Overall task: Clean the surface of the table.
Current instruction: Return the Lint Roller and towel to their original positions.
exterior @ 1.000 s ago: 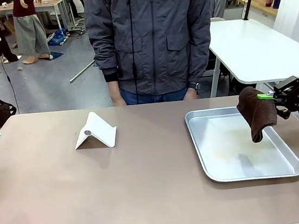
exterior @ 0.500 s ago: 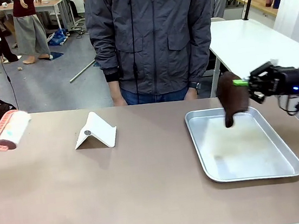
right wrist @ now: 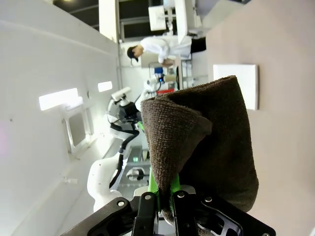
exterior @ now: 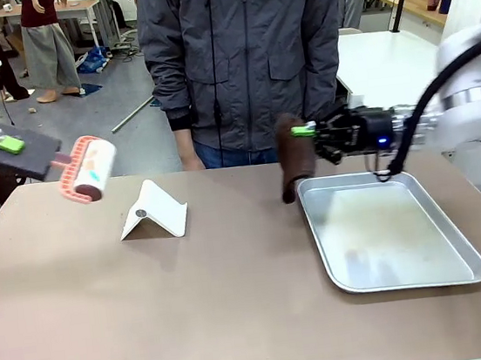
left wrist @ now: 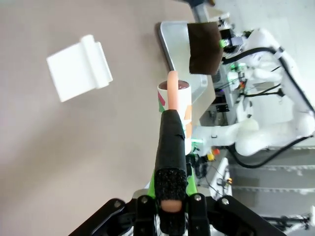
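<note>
The brownish-tan table spans the front view. At its far left, my left gripper is shut on the dark handle of a lint roller, whose pink-framed roll hangs in the air above the table's left end. The left wrist view looks along that handle, with the gripper shut on it and the lint roller's roll at its end. My right gripper is shut on a brown cloth that hangs over the table just left of the tray's far corner. The cloth drapes from the right gripper.
A shiny metal tray lies on the right half of the table. A white folded stand sits left of centre; this stand lies beside the roller. A person in a grey jacket stands at the far edge.
My left arm has brought the lint roller in from the left edge, up and to the right. My right arm has carried the cloth leftward from over the tray to past its far left corner.
</note>
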`<move>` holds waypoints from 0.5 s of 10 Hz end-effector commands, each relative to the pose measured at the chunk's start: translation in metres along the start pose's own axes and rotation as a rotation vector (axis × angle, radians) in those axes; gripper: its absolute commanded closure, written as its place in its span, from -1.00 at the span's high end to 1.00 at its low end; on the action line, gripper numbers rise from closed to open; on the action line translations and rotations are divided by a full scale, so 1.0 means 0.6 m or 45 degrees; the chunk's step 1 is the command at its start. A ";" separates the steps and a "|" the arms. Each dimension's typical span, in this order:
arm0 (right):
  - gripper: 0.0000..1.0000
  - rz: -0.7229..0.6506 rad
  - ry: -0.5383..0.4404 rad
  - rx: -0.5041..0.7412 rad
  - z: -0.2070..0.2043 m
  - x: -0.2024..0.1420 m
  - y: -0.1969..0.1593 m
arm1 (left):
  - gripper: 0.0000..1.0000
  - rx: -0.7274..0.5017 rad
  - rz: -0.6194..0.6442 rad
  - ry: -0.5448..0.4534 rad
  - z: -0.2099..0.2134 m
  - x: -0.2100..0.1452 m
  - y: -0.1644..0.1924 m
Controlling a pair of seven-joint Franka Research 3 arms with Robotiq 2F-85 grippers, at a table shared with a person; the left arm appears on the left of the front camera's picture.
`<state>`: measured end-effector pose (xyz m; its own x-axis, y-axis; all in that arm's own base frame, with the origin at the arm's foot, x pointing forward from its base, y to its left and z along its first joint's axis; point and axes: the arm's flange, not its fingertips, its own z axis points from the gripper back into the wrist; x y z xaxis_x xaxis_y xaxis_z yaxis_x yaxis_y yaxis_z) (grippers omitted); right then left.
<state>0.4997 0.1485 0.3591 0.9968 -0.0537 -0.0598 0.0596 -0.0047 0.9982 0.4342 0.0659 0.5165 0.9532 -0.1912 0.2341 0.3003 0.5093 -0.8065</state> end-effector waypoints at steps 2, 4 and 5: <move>-0.81 -0.087 0.033 -0.106 -0.107 0.017 -0.027 | -0.55 0.092 0.028 -0.048 -0.109 0.019 -0.063; -0.81 -0.192 0.068 -0.157 -0.149 -0.009 -0.066 | -0.55 0.173 0.043 -0.060 -0.185 0.054 -0.093; -0.81 -0.240 0.050 -0.181 -0.149 -0.024 -0.081 | -0.55 0.214 0.035 -0.042 -0.210 0.072 -0.096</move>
<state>0.4894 0.2388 0.3080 0.9791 0.0086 -0.2033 0.2006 0.1277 0.9713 0.4459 -0.0713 0.5090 0.9549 -0.1728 0.2415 0.2957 0.6289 -0.7190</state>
